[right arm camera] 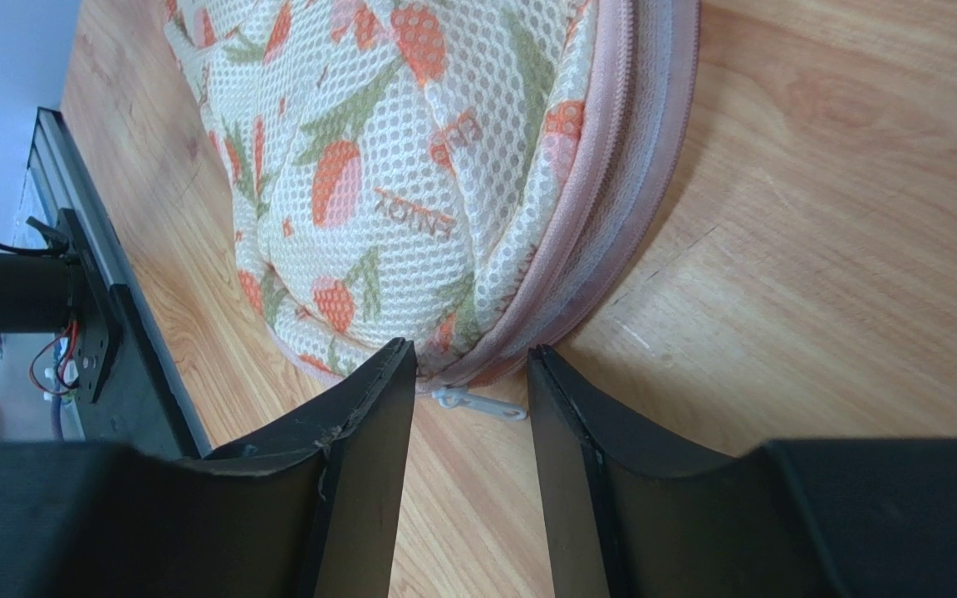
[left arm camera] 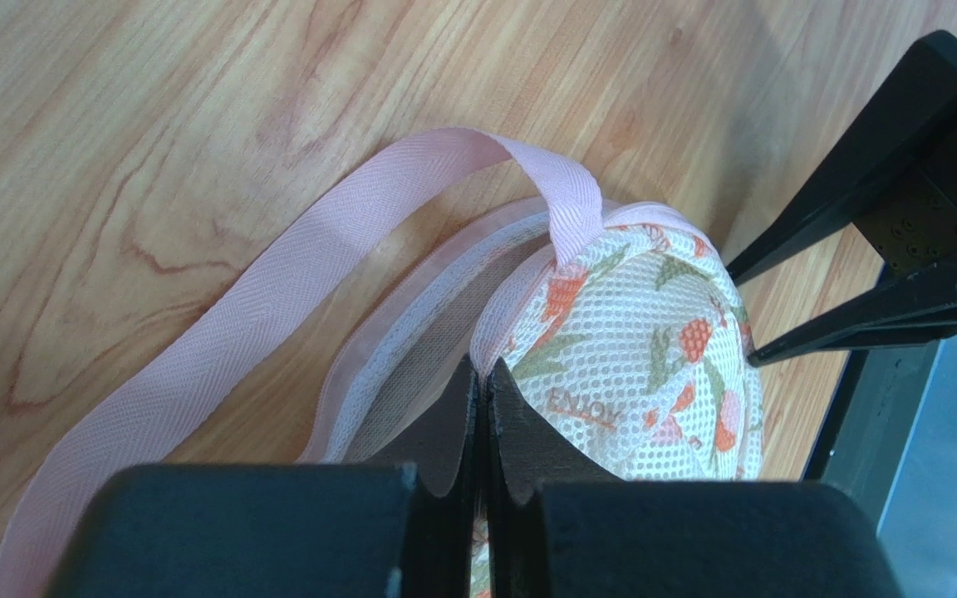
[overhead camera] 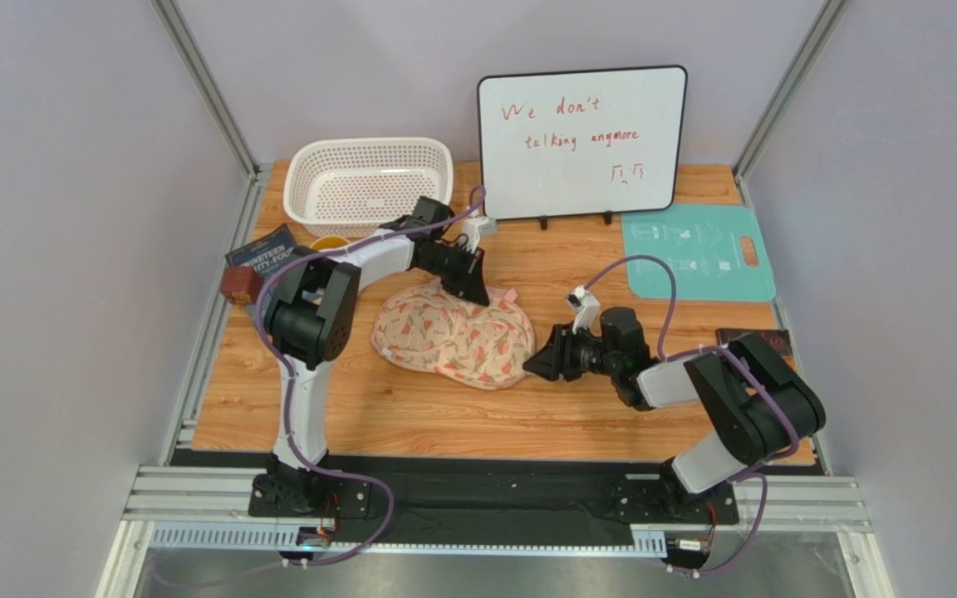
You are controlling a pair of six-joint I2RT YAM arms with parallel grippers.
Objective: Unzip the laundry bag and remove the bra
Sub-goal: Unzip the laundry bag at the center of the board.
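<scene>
The laundry bag (overhead camera: 456,334) lies in the middle of the table, a cream mesh pouch with red and green print. My left gripper (overhead camera: 474,289) is shut on the bag's pink-trimmed far edge (left arm camera: 496,343), beside the pink strap loop (left arm camera: 321,249). My right gripper (overhead camera: 539,356) is open at the bag's right end. Its fingertips (right arm camera: 386,374) straddle the white zipper pull (right arm camera: 481,403), which lies flat on the wood at the pink zipper trim (right arm camera: 621,187). The zipper looks closed there. The bra is hidden.
A white perforated basket (overhead camera: 369,182) stands at the back left, a whiteboard (overhead camera: 581,142) at the back centre and a teal board (overhead camera: 698,253) at the right. A dark book (overhead camera: 261,253) and a brown block (overhead camera: 240,285) lie at the left edge.
</scene>
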